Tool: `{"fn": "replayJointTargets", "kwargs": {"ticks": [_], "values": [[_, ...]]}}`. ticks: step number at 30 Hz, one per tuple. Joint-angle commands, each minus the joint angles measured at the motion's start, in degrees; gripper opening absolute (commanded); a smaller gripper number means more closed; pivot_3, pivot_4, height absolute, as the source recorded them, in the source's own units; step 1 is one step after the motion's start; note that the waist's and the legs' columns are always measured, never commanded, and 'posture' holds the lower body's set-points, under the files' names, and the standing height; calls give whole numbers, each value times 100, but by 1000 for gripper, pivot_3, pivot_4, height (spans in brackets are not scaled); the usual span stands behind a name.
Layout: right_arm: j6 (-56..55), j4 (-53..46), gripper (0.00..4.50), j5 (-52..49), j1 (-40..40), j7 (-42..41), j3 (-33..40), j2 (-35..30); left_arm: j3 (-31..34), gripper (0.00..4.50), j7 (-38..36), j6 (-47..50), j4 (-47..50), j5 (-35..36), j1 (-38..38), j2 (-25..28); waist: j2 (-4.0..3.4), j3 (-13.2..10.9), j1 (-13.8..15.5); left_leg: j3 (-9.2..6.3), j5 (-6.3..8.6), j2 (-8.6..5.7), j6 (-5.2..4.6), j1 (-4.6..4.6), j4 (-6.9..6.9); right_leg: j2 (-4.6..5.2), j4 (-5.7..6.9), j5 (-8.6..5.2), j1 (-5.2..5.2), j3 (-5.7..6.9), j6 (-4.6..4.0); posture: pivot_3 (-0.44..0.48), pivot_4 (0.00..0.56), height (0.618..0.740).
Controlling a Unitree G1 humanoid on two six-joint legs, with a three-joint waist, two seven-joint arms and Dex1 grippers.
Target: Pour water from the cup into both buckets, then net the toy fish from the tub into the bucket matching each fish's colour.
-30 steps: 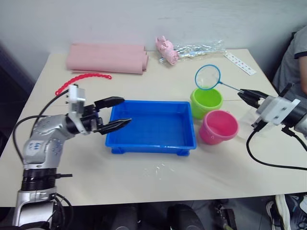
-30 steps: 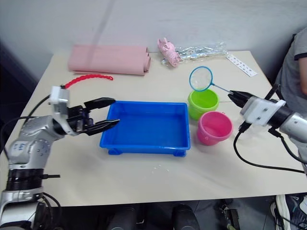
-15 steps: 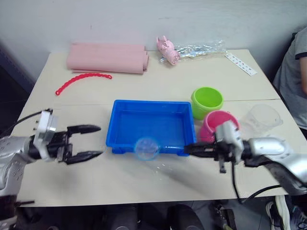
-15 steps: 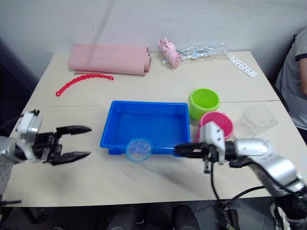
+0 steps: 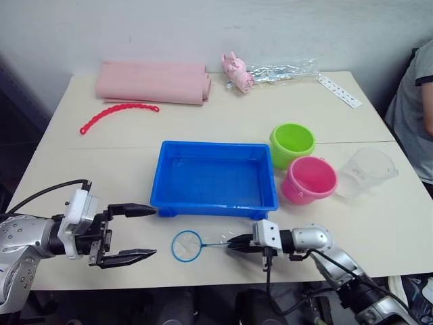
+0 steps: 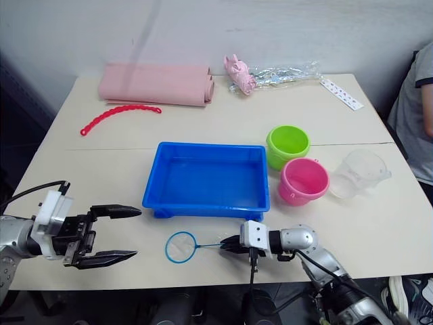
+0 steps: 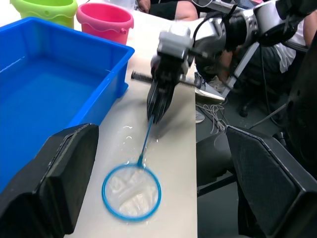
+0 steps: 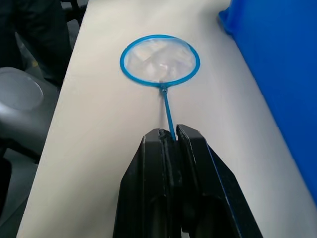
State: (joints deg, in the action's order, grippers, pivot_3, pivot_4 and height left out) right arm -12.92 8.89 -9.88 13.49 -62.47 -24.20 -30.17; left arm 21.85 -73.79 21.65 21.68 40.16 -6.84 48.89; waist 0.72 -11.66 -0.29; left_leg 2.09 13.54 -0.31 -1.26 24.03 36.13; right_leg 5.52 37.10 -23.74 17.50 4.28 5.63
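Note:
The net (image 5: 187, 245) lies flat on the table in front of the blue tub (image 5: 216, 145), its hoop towards my left. My right gripper (image 5: 233, 244) is shut on the net's thin handle, as the right wrist view shows with the gripper (image 8: 171, 133) and the hoop (image 8: 159, 60). My left gripper (image 5: 155, 232) hovers open left of the hoop, holding nothing. The tub holds water. The green bucket (image 5: 292, 144) and pink bucket (image 5: 309, 179) stand at the tub's right end. The clear cup (image 5: 367, 170) sits right of the pink bucket. The toy fish are out of view.
A rolled pink cloth (image 5: 152, 81) and a red beaded strip (image 5: 118, 112) lie at the back left. A pink toy (image 5: 237, 70), a clear bag (image 5: 281, 69) and a white strip (image 5: 338, 89) lie at the back. A person (image 5: 416, 108) sits at the right edge.
My right gripper carried the net from above the green bucket, across the tub's front, down onto the table near the front edge. My left gripper drew back from the tub's left rim toward the front.

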Motion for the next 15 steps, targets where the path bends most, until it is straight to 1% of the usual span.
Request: {"fn": "replayJointTargets", "kwargs": {"ticks": [1, 2, 4, 5, 6, 8, 9, 10, 11, 12, 13, 15], "values": [[-291, 305, 0, 216, 66, -182, -79, 122, 141, 4462, -44, 366, 0, 318, 127, 284, 0, 0, 0, 0, 0, 0, 0, -1, 0, 0, 1, 0, -1, 0, 0, 0, 150, 740], [-245, 276, 0, 122, 30, -191, -34, 154, 160, 4462, -53, 359, -40, 310, 145, 301, 0, 0, -1, 0, 0, 0, 0, -2, 1, 0, 1, 0, -1, 0, 0, 0, 150, 740], [-180, 228, 823, 4, 38, -236, 75, 119, 164, 4500, -85, 276, -159, 225, 232, 342, 0, 0, -2, -1, -1, 0, 1, -1, 0, 0, 1, 0, 0, 1, 0, 0, 150, 740], [-181, 188, 1041, -19, 55, -232, 144, 68, 154, 4500, -110, 259, -188, 183, 244, 377, 0, 0, -5, 0, -1, 0, 1, -2, 0, 0, 1, 0, 0, 0, 0, 0, 150, 740], [62, -71, 1586, -221, 14, -344, 246, -85, 147, 4500, -131, 280, -182, 176, 241, 415, 0, 0, -2, 0, -1, 0, 1, -3, 1, 0, 2, 0, -1, 0, 0, 0, 150, 740], [469, -705, 2326, -636, -159, -654, 436, -485, 174, 4500, -100, 324, -156, 148, 205, 450, 0, 0, 0, -1, 0, 0, 1, -5, 0, 0, 1, 0, -2, -1, 0, 0, 150, 740], [537, -987, 2832, -768, -268, -829, 523, -710, 182, 4500, -75, 348, -164, 94, 165, 484, 0, 0, 0, -1, 0, 1, 2, -4, 0, 0, 2, 0, -2, -1, 0, 0, 150, 740], [585, -1197, 3167, -884, -390, -952, 638, -916, 184, 4500, -54, 298, -188, -9, 107, 508, 0, 0, 1, -1, 0, 1, 2, -4, 0, 0, 2, 0, -2, -1, 0, 0, 150, 740], [629, -1359, 3617, -1005, -518, -1079, 765, -1132, 196, 4500, -39, 198, -211, -117, 45, 506, -2, -1, 1, 0, 0, 1, 2, -4, 0, 0, 1, 0, -2, -1, 0, 0, 150, 740], [648, -1479, 3941, -1113, -649, -1146, 952, -1340, 220, 4500, -12, 64, -250, -254, -31, 492, -2, -2, 1, 0, 0, 0, 2, -2, 0, 1, 0, 0, -1, -1, 0, 0, 150, 740], [670, -1579, 4388, -1234, -772, -1223, 1146, -1547, 251, 4500, -9, -99, -289, -377, -99, 463, -3, -2, 5, 0, 0, 0, 1, -1, 0, 1, 0, 0, -1, -1, 0, 0, 150, 740], [629, -1713, 4457, -1394, -961, -1348, 1463, -1850, 316, 4500, 50, -308, -343, -562, -207, 410, -6, -4, 27, 0, 2, -1, -1, 0, 1, 3, -2, 0, -1, -1, 0, 0, 150, 740]]}}
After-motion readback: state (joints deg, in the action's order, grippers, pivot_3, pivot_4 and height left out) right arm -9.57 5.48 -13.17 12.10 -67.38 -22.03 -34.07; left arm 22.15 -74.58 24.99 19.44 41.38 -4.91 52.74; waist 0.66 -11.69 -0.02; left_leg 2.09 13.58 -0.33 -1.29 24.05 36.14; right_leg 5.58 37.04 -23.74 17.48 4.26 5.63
